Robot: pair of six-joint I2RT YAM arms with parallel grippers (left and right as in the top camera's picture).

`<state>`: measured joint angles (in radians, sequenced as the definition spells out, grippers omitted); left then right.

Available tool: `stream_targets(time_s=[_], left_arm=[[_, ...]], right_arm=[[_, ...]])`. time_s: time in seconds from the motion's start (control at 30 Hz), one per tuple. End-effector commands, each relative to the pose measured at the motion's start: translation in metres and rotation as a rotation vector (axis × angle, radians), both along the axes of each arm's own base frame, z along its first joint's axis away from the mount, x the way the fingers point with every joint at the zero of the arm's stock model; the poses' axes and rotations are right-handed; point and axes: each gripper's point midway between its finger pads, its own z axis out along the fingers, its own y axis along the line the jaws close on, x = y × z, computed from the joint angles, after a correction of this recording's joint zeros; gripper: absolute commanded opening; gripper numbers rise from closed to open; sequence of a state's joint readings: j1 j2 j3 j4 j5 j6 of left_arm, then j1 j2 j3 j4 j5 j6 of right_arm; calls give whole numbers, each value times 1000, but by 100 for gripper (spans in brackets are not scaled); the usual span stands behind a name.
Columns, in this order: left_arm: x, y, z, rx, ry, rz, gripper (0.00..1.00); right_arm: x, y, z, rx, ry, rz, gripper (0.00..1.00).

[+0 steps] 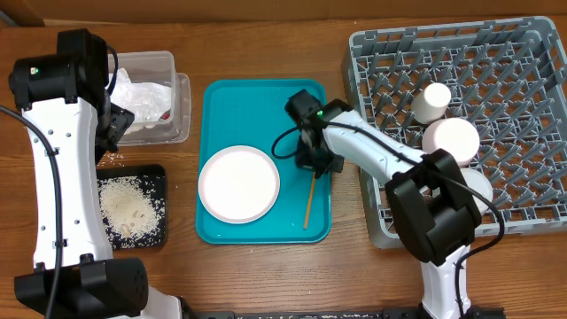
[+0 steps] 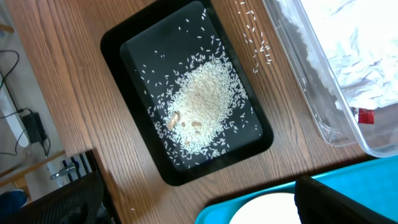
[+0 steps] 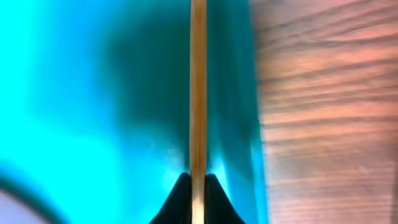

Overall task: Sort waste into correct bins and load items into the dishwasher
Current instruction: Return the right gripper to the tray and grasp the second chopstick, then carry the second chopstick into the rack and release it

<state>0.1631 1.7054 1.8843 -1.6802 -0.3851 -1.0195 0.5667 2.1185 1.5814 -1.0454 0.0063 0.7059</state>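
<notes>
Remaining: your round white plate (image 1: 238, 182), thin wooden chopstick (image 1: 308, 204).
Done: white rice grains (image 1: 128, 208) in black tray (image 1: 160, 175).
Right end effector (image 3: 198, 183): clenched on chopstick.

left arm (image 1: 60, 177) + right arm (image 1: 368, 152): white shells, black joint housings, green LED (image 1: 35, 69) on each, black cables (image 1: 276, 144) looped outside. right claw (image 3: 198, 182) tips black.
</notes>
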Motion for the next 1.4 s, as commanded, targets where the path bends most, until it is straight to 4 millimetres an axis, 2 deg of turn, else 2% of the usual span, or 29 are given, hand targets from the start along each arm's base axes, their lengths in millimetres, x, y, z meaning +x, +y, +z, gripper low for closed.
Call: stream_targets(time_s=[0.0,0.1,0.13,0.23,0.3,0.37,0.53,0.67,0.8,0.83,0.9,0.93,1.03,1.23,1.37], left_arm=[[1,-3,7,9,-31,7,100],[1,-3,7,9,-31,8,100],[1,-3,7,9,-31,8,100],[1,-3,7,9,-31,7,100],[1,-3,7,9,-31,7,100],[1,-3,7,9,-31,7,100],[1,-3,7,9,-31,8,100],[1,-3,7,9,-31,7,100],[1,-3,7,9,-31,8,100],[1,-3,7,9,-31,7,100],[1,-3,7,9,-31,7,100],[1,-3,7,9,-31,7,100],[1,-3,7,9,-31,7,100],[1,-3,7,9,-31,7,100],[1,-3,7,9,-31,7,100]], right_arm=[[35,-5,43,63,-75,-47,4],[58,-20,84,97,-139,27,4],[67,-30,102,101,-169,67,4],[81,-58,137,89,-220,138,4],[88,-83,154,72,-243,175,4],[94,-108,161,54,-253,203,4],[94,-148,155,33,-221,256,4],[94,-159,149,29,-207,236,8],[93,-159,134,28,-189,245,12],[92,-158,129,31,-182,244,17],[89,-154,120,57,-168,248,39],[87,-151,115,74,-156,248,46],[81,-146,109,111,-130,224,48],[75,-130,112,213,-116,218,48],[77,-129,112,216,-118,196,47]])
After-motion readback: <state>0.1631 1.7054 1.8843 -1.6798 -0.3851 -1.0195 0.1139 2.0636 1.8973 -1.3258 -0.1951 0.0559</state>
